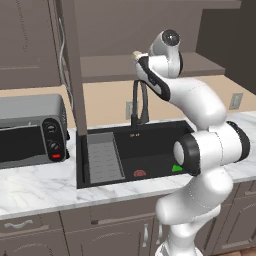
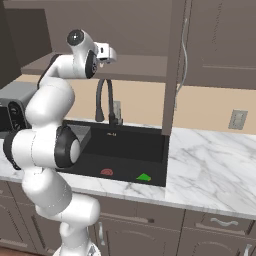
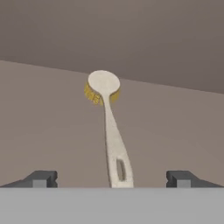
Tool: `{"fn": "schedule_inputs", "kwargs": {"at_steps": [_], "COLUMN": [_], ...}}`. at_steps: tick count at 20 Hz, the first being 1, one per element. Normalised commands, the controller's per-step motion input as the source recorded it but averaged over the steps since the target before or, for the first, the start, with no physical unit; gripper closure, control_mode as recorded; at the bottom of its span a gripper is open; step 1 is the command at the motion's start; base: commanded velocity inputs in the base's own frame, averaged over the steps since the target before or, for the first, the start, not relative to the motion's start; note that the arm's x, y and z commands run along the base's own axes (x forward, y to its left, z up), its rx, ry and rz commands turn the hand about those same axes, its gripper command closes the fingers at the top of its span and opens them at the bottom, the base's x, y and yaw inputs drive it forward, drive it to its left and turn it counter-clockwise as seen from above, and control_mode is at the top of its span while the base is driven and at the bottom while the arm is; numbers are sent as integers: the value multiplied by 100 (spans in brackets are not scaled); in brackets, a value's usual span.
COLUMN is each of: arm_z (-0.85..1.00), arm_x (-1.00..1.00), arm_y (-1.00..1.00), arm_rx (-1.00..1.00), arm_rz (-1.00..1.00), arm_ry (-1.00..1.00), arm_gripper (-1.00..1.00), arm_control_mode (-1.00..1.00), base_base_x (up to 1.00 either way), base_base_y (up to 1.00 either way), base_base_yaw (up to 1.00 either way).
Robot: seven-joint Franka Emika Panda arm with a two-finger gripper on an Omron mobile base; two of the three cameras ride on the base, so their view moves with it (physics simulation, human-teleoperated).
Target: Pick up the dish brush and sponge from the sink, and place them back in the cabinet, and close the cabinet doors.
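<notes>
The claw (image 3: 112, 178) stands wide open and holds nothing, its two dark fingertips (image 3: 41, 178) set far apart at the level of the cabinet (image 1: 150, 65) shelf, high above the sink (image 1: 150, 145). Straight ahead of the claw, between the lines of its tips, the dish brush (image 3: 109, 127) lies flat on the brown shelf, its slotted handle end nearest the claw and its round cream-yellow head farthest away, close to the shelf's back wall; neither tip touches it. In the left base view the claw (image 1: 136, 56) reaches toward the shelf from the end of the raised white arm, and in the right base view it (image 2: 111, 54) points the same way. Well below the claw, the sponge (image 2: 143, 177) lies on the black floor of the sink, near the front wall, with the red round drain (image 2: 107, 172) just beside it. The black arched faucet (image 1: 140, 102) rises under the claw at the back of the basin, and the grey ribbed tray (image 1: 104, 157) sits at the sink's far side from the sponge. A cabinet door (image 1: 75, 65) stands open, seen edge-on over the tabletop (image 2: 210, 160). A grey toaster oven (image 1: 30, 130) rests on the marble beyond the tray.
</notes>
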Motion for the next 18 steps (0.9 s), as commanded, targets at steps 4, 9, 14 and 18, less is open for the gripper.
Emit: {"fn": "schedule_inputs", "kwargs": {"at_steps": [4,9,14,18], "arm_z": [1,11,5,0], "arm_x": [-49,-58,-53,-50], "arm_y": [-14,-28,-17,-2], "arm_rx": [0,0,0,0], "arm_rz": [-1,-6,-8,-9], "arm_ry": [0,0,3,7], "arm_gripper": [-100,-100,-100,-100], "arm_control_mode": [-100,-100,-100,-100], "base_base_x": [0,0,0,0], "base_base_y": [0,0,0,0], "base_base_yaw": [0,0,0,0]}}
